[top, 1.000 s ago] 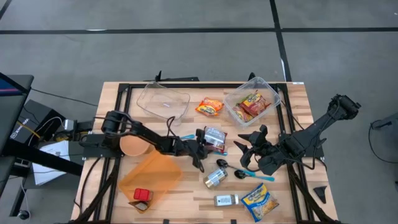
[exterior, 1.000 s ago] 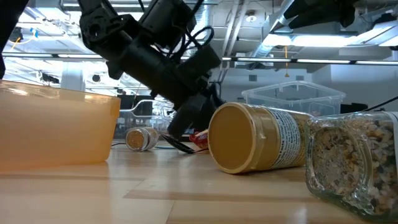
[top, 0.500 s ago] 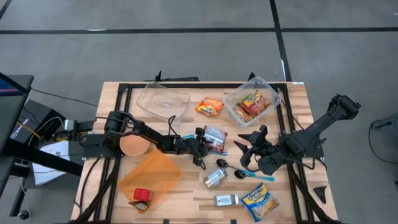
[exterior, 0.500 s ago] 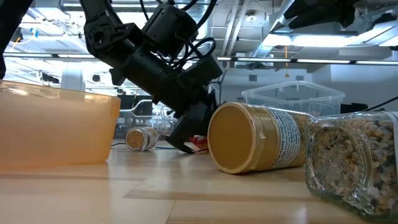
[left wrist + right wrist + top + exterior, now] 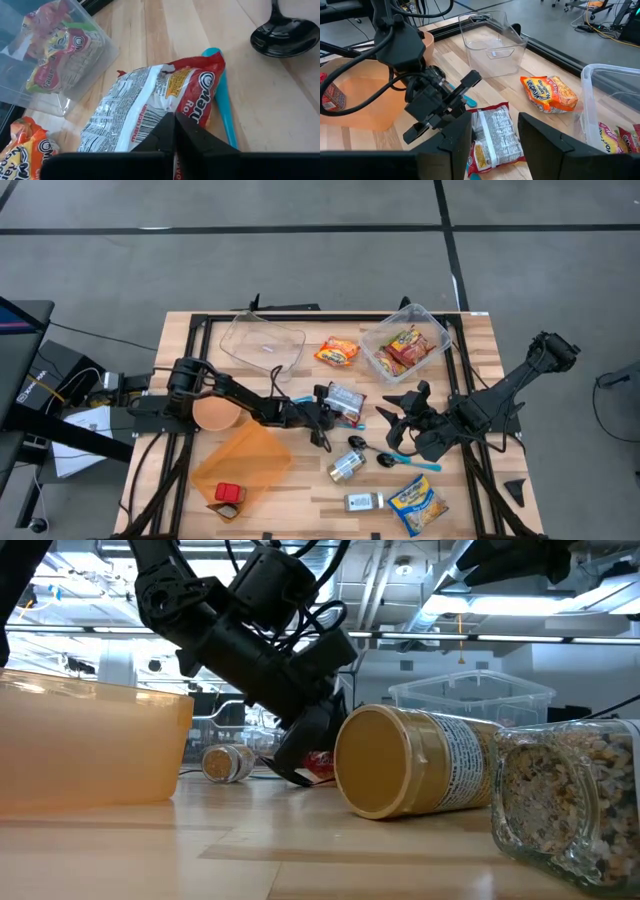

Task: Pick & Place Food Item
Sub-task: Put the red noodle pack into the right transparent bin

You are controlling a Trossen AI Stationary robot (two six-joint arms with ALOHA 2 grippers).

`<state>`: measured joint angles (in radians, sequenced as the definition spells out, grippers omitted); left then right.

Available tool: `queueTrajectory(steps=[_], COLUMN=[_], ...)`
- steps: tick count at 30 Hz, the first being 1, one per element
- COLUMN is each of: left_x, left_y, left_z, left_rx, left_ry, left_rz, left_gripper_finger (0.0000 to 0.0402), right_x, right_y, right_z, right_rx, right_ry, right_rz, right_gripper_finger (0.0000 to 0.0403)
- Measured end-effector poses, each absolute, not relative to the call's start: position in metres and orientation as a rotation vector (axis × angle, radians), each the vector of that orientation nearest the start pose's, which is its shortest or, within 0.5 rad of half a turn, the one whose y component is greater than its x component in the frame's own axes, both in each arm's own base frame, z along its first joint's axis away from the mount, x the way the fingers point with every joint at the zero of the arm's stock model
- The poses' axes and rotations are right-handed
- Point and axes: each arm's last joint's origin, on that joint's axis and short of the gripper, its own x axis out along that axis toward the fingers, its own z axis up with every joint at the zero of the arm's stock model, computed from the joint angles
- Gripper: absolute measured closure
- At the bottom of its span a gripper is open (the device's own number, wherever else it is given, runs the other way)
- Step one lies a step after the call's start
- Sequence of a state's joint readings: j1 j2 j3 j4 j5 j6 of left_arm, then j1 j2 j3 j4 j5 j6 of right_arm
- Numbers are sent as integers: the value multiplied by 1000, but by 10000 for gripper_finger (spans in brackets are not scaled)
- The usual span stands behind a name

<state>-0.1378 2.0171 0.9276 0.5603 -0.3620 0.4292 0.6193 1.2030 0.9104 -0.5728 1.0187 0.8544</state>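
Note:
A ramen packet, silver-white and red [image 5: 346, 401], lies flat at the table's middle, one edge over a teal spoon handle [image 5: 223, 107]. It also shows in the left wrist view [image 5: 145, 107] and the right wrist view [image 5: 495, 137]. My left gripper [image 5: 324, 416] reaches in low from the table's left and is shut on the packet's near edge [image 5: 173, 125]. My right gripper [image 5: 402, 416] hovers open and empty to the right of the packet, its fingers on either side of the right wrist view [image 5: 495, 150]. My left gripper pinches the ramen packet's edge [image 5: 172, 114] between its two shut fingers, on the side that faces the table's left. The fingers come in low, slanting down from the table's left. The packet lies flat on the table and the teal spoon.
An orange ramen packet [image 5: 337, 352], a clear tub with several packets [image 5: 405, 343] and an empty clear tub [image 5: 262, 342] stand at the back. An orange bin [image 5: 242, 465], a can [image 5: 346, 468], a black spoon [image 5: 362, 445] and a yellow packet [image 5: 417, 502] lie nearer.
My left gripper has eased a little toward the table's right and down onto the ramen packet. The packet has stayed on the table.

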Motion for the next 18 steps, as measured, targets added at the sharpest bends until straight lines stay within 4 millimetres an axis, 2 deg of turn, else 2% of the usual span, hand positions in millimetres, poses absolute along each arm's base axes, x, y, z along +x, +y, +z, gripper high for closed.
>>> queueTrajectory(steps=[4, 9, 13, 18], left_x=[381, 380, 375, 355], left_y=[-49, -57, -60, -61], left_z=[111, 130, 156, 191], left_rx=[545, 532, 483, 392], left_ry=[511, 441, 369, 268], left_rz=[95, 86, 96, 51], left_gripper_finger=[401, 401, 401, 401], right_x=[202, 202, 203, 207], right_y=[114, 114, 114, 118], right_z=[274, 274, 274, 273], right_rx=[170, 142, 122, 34], right_ry=[383, 390, 396, 409], right_rz=[-573, -566, -562, -525], right_gripper_finger=[246, 246, 246, 246])
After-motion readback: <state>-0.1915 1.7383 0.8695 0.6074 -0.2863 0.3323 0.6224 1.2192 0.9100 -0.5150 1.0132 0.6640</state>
